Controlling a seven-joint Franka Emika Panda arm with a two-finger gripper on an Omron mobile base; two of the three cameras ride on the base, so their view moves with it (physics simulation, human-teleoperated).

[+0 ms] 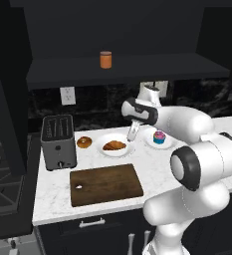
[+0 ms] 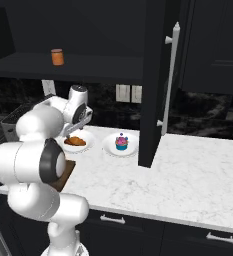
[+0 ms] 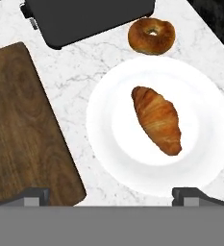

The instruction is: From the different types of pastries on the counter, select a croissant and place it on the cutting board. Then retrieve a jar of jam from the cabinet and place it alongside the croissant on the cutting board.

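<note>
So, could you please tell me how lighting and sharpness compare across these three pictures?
Hand view: bright, even light, croissant crisp on its white plate, no glare. Left base view: cabinet nearly black, jar legible but soft. Right base view: dark backdrop, counter bright, cupcake slightly blurred.
</note>
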